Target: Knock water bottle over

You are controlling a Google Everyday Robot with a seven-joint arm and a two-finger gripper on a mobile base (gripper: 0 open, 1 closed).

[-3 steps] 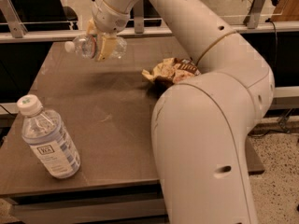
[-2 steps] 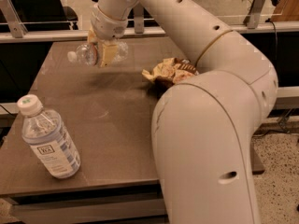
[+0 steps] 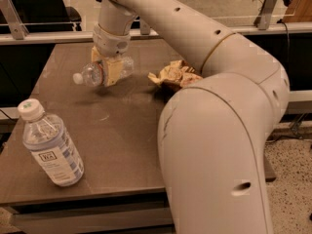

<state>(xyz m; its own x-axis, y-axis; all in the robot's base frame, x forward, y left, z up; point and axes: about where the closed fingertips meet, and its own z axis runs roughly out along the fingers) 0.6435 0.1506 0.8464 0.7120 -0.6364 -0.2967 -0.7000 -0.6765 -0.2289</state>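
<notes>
Since the pincer point(image 3: 108, 68) comes down from above at the far left part of the counter point(image 3: 122, 130), the offset between it and the target is nil: the water bottle point(image 3: 90, 75) sits between its two pale pads.

- Pincer state: starting to open across the water bottle's middle, one pad in front and one behind.
- Long axis: nearly level, running left-right across the counter. The white cap point(image 3: 77, 78) points left and dips slightly; the base end shows to the right of the front pad.
- Height: a shadow point(image 3: 105, 90) lies on the counter just under the water bottle. Whether the body touches the surface or hangs just above it cannot be told.
- Only one arm point(image 3: 161, 18) on this rig; it reaches in from the right and over the counter.
- Neighbours: a larger bottle point(image 3: 51, 147) with a white-and-blue label stands at the near left, well apart. A crumpled wrapper point(image 3: 173, 75) lies to the right, near but not touching.

Judgement: the water bottle is already on its side between the pads, so the task looks close to done; what remains is to finish letting go low over the counter.

Risk: with the axis left-right, a freed bottle could roll toward the near or far edge.
</notes>
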